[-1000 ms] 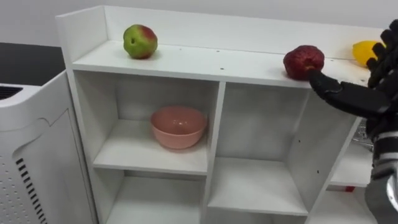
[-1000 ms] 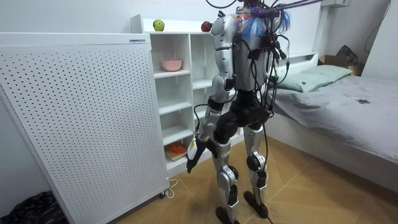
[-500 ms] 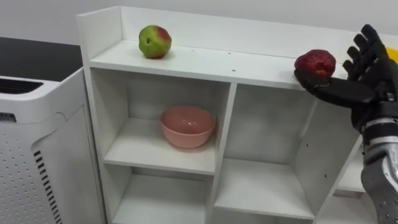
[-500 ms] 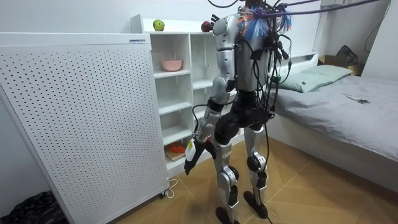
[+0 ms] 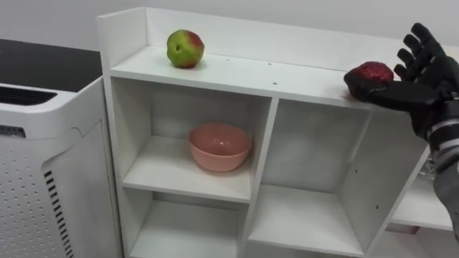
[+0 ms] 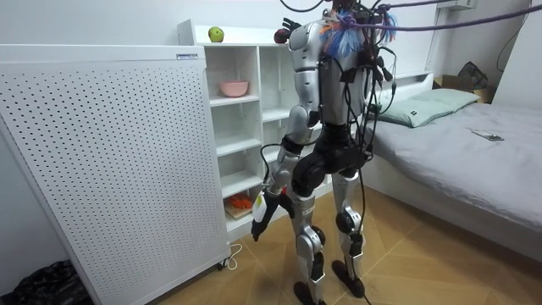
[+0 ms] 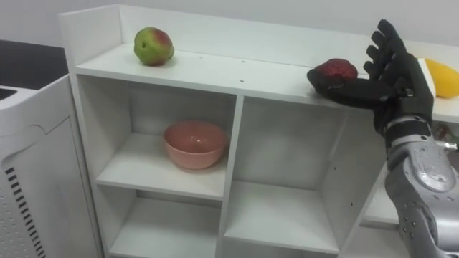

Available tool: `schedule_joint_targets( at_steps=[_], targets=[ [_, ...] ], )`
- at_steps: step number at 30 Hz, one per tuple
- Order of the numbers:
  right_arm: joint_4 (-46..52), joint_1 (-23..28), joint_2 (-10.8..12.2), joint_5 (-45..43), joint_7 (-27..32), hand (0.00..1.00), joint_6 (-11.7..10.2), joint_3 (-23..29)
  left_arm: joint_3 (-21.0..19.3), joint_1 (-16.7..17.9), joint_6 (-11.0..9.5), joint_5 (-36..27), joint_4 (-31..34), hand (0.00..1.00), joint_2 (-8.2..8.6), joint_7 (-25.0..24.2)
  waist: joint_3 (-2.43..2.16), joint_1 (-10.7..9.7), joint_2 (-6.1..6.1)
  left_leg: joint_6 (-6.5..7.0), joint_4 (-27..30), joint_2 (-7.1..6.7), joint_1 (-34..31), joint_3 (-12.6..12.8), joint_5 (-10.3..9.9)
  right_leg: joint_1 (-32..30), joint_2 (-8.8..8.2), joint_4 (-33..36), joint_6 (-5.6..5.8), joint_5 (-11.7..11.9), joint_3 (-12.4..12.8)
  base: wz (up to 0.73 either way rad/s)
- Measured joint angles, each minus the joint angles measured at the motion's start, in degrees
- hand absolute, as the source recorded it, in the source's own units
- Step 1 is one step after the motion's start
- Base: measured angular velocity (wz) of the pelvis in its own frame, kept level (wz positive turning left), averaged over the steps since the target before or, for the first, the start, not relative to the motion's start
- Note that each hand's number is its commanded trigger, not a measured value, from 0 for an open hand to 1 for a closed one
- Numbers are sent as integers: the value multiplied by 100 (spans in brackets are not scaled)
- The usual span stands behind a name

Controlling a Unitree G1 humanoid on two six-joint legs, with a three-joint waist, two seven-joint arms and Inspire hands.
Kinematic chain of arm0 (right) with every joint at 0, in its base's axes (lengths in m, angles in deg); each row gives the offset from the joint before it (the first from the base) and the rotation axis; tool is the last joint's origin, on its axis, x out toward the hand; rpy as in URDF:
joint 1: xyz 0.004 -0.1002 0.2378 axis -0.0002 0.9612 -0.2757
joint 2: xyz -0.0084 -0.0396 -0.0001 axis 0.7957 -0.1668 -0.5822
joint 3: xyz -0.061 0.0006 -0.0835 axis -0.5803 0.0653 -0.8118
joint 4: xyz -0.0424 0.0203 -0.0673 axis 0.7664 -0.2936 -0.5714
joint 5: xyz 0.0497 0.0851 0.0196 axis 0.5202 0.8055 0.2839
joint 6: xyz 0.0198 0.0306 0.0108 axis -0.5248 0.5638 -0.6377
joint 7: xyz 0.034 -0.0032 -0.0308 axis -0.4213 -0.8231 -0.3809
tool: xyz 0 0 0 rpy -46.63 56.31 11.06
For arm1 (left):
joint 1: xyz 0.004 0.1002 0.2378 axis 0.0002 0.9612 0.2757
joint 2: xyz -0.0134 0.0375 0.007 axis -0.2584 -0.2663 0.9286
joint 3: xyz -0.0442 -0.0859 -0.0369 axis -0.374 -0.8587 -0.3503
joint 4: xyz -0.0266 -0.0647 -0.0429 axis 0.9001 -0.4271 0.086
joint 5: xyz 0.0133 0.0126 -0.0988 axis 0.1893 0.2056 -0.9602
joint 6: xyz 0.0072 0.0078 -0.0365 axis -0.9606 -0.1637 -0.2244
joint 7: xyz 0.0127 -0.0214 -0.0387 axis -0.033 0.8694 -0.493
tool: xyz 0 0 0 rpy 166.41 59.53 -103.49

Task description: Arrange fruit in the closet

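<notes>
A dark red fruit (image 5: 368,74) lies at the right of the white closet's top board (image 5: 244,72). My right hand (image 5: 423,79) is raised just right of it. The fingers stand straight and spread upward, and the thumb reaches along the fruit's front and touches it. A green-and-red apple (image 5: 185,49) sits at the left end of the same board. A yellow fruit (image 7: 443,77) lies further right, behind my right hand. My left hand (image 6: 261,216) hangs by my thigh with straight fingers, holding nothing.
A pink bowl (image 5: 220,145) sits in the upper left compartment; the neighbouring compartments are bare. A white perforated cabinet (image 5: 43,165) stands close on the left. I stand facing the closet, with a bed (image 6: 457,144) on my right. Orange items (image 6: 241,203) lie on a low shelf.
My right hand has risen and its thumb has come up against the red fruit's front. The camera has panned left. The fruits keep their places on the board.
</notes>
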Motion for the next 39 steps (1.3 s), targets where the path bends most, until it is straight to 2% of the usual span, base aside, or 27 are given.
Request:
schedule_joint_targets(
  at_steps=[9, 16, 17, 18, 19, 31, 39],
  targets=[
    [-65, 1, -161, -211, -275, 0, 52, -105, -5, 11, 70, 5, 124, 0, -1, -73, 3, 16, -19, 0, 27, 0, -1, -1, 0, 10, 0, 0, 0, 0, 1, 0],
    [-279, 1, -269, -461, -494, 0, 31, -206, -2, 16, 65, -1, 127, 0, -33, -54, 16, -10, -105, 0, 65, -2, 2, -39, 0, 41, 1, 0, 0, 0, -3, 1],
    [-301, 1, -282, -461, -515, 16, 31, -206, 3, 14, 65, -2, 127, 0, -39, -53, 16, -5, -104, 0, 67, -2, 2, -40, 0, 43, 1, 0, 0, 0, 0, 0],
    [-342, 1, -313, -462, -561, 77, 31, -211, 20, 7, 65, -2, 127, 0, -55, -53, 17, 2, -108, 0, 72, -1, 1, -40, 0, 46, 1, 0, 0, 0, 3, 0],
    [-372, 1, -336, -464, -622, 100, 31, -219, 31, 7, 66, -2, 127, 0, -70, -53, 18, 4, -109, 0, 75, -1, 1, -40, 0, 50, 1, 1, 0, 0, 3, 0],
    [-431, 2, -396, -594, -887, 100, 45, -305, 77, 7, 73, -2, 91, 0, -160, -57, 17, 1, -111, 0, 72, 0, 15, -34, -3, 91, 3, 5, 0, 0, -4, 0],
    [-491, 1, -397, -584, -854, 100, -14, -291, 81, 24, 109, -2, 51, 0, -160, -51, 20, 15, -108, 0, 86, -1, 62, -37, -2, 117, 3, 2, 0, 0, 13, 0]
  ],
)
